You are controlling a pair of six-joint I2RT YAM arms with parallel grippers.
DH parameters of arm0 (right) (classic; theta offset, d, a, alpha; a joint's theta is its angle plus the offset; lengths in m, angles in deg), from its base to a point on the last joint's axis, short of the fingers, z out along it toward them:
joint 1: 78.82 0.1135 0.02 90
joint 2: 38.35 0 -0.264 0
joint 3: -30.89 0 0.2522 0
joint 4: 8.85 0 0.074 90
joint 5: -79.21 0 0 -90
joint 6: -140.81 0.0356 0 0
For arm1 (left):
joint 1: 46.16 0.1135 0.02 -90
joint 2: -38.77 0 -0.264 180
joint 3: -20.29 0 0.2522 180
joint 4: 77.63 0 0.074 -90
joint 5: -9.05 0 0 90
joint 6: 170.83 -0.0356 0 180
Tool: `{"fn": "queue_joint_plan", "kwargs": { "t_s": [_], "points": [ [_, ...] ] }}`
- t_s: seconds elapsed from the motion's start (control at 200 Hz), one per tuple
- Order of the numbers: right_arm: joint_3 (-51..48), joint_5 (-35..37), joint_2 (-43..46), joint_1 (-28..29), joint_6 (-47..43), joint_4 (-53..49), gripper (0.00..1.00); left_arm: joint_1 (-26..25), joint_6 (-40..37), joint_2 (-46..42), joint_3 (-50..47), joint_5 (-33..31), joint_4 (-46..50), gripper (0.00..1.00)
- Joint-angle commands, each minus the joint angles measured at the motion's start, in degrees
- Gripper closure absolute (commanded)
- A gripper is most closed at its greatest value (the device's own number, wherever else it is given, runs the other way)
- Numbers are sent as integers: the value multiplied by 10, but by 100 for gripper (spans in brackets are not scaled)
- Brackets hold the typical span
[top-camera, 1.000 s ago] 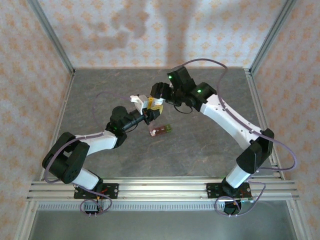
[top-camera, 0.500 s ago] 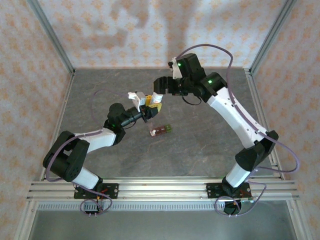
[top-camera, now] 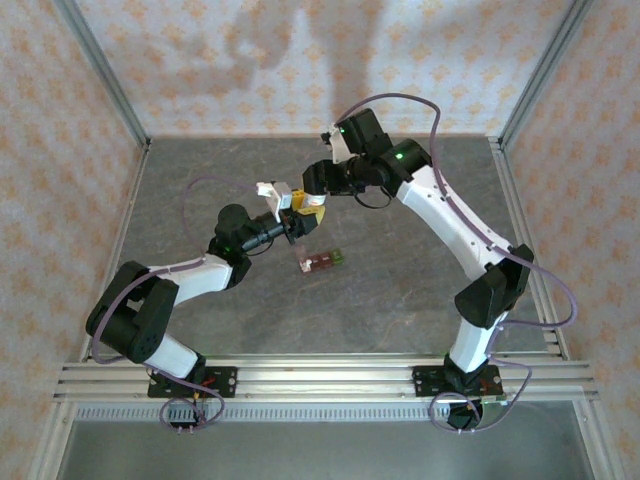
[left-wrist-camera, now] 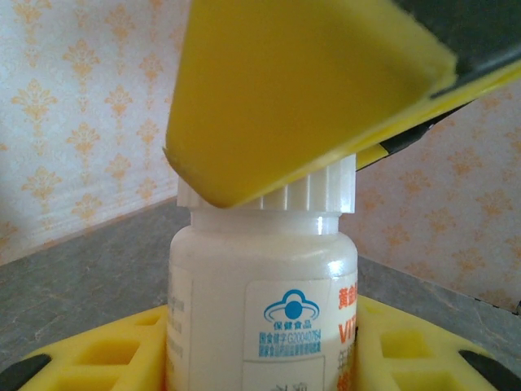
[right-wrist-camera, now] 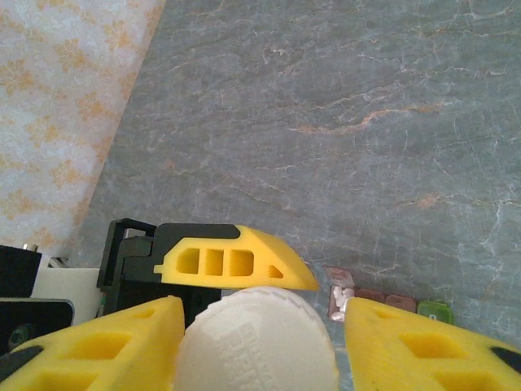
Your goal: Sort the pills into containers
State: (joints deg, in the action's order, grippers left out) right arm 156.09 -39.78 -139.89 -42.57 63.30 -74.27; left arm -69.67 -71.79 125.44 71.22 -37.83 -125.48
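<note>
Your L claw [left-wrist-camera: 260, 352] is clenched on the bottle [left-wrist-camera: 260, 277]. R claw [right-wrist-camera: 262, 318] straddles its cap [right-wrist-camera: 256, 338], grip: can't tell. On tabletop [right-wrist-camera: 366, 122] beyond R claw: containers [right-wrist-camera: 389, 303].

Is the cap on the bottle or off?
On. The ribbed white cap sits on the bottle, between the fingers of the right gripper.

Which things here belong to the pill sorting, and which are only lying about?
Job: white pill bottle, its cap, containers strip, pills in it.
Not the job: grey table, aluminium rail, patterned walls.
</note>
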Motion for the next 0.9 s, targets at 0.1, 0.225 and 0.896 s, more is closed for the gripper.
{"fn": "queue_joint_plan", "kwargs": {
  "t_s": [0.1, 0.225, 0.896],
  "points": [
    [-26, -12, 15, -3, 28, 20, 60, 6, 8, 5, 14, 8, -36, 100],
    [-87, 23, 38, 6, 119, 83, 64, 6, 6, 6, 15, -1, -36, 100],
    [-92, 204, 87, 55, 223, 106, 22, 14, -12, 28, 9, -19, -38, 100]
  ]
}}
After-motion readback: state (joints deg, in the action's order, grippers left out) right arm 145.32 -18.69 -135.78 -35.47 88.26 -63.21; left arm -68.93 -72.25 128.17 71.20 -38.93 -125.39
